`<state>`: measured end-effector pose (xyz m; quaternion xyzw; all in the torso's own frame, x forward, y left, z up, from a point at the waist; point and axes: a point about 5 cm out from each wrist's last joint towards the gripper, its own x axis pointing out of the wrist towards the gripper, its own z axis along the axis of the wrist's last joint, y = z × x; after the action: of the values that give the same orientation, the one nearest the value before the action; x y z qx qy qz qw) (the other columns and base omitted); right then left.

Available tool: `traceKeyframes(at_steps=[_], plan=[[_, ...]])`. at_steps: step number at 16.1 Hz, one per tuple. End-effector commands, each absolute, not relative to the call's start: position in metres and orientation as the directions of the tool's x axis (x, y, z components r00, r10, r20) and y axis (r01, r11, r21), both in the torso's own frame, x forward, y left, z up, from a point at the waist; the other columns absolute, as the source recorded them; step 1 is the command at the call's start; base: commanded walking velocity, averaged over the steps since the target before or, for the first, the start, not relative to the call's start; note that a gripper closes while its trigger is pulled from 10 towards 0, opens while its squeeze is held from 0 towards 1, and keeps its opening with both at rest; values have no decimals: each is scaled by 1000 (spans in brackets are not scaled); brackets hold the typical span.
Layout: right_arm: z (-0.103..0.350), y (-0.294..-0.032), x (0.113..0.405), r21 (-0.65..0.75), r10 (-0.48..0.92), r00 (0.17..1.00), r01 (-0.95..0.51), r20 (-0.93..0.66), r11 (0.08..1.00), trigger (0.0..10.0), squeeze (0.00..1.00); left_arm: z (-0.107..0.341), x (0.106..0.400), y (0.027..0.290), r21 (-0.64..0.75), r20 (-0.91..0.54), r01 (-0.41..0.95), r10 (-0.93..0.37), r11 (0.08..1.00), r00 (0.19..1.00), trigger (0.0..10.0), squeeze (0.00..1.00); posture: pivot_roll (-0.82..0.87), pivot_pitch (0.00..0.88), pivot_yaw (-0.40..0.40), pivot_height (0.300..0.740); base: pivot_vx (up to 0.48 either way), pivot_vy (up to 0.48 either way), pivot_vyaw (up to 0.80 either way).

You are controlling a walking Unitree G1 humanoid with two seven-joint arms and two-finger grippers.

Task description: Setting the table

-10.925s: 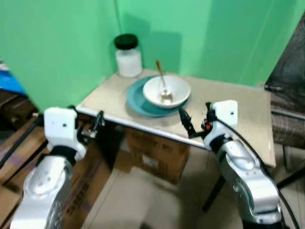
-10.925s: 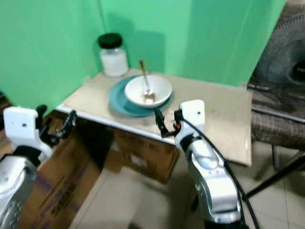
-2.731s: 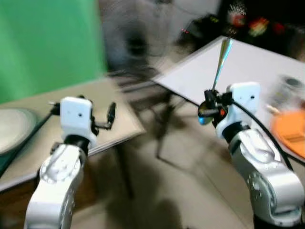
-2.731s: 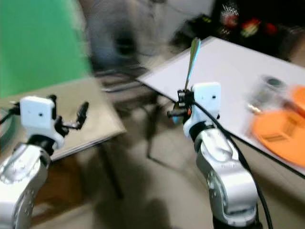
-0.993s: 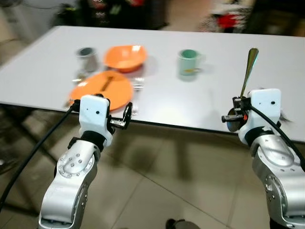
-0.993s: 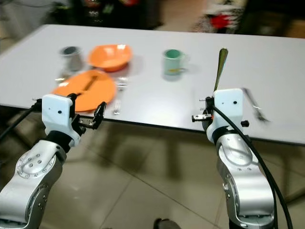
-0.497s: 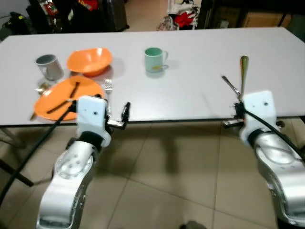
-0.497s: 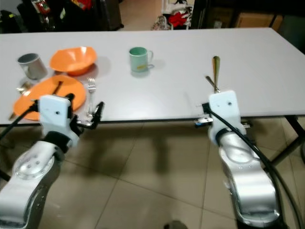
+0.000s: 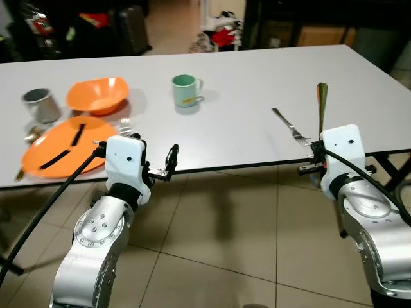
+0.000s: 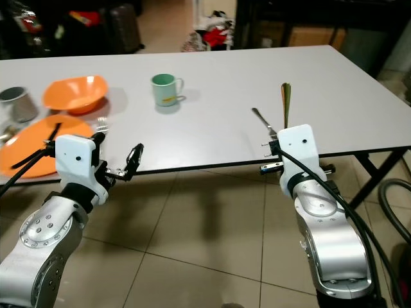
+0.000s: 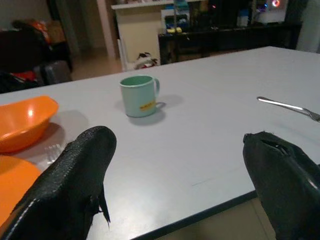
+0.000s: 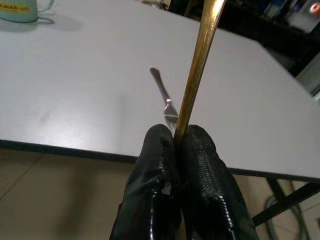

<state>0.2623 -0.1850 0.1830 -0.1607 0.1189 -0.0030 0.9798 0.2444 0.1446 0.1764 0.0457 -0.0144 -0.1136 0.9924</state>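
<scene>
A long white table [image 9: 237,83] stands before me. My right gripper [image 12: 178,136] is shut on a gold spoon [image 9: 320,102], held upright at the table's near edge, right side. Just beyond the spoon, a silver fork [image 9: 289,127] lies on the table. My left gripper [image 11: 177,137] is open, holds nothing, and hovers at the near edge beside an orange plate [image 9: 58,146]. Behind the plate are an orange bowl [image 9: 97,95] and a metal mug [image 9: 38,104]. A green mug [image 9: 184,90] stands mid-table.
A second fork [image 9: 124,122] lies by the plate, and a dark strip [image 9: 77,135] rests on it. A black table leg [image 9: 385,160] and a grey cable [image 10: 393,205] are at the right. Tiled floor [image 9: 225,256] lies below me. Dark furniture stands behind the table.
The view has swung from the small table by the green wall to this white table, and still drifts a little. My right gripper now carries the spoon that lay in the white bowl.
</scene>
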Motion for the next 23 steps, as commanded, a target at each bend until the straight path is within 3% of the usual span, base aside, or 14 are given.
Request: traceKeyframes(at_steps=[1,3,23], plan=[[185,-183,264,-284,-17,973,-50,-229,957,10000,0,177,242,147,104,20,229,-232,968,972,10000,39,-97,29,27,740,330,0,-800],[184,-180,264,-295,-8,972,-64,-235,953,10000,0,177,243,146,108,19,246,-250,963,968,10000,47,-100,31,26,740,330,0,-800],[170,-178,283,-405,37,936,-187,-351,895,10000,0,176,243,138,152,-18,384,-386,911,922,10000,35,-83,53,44,740,324,0,0]])
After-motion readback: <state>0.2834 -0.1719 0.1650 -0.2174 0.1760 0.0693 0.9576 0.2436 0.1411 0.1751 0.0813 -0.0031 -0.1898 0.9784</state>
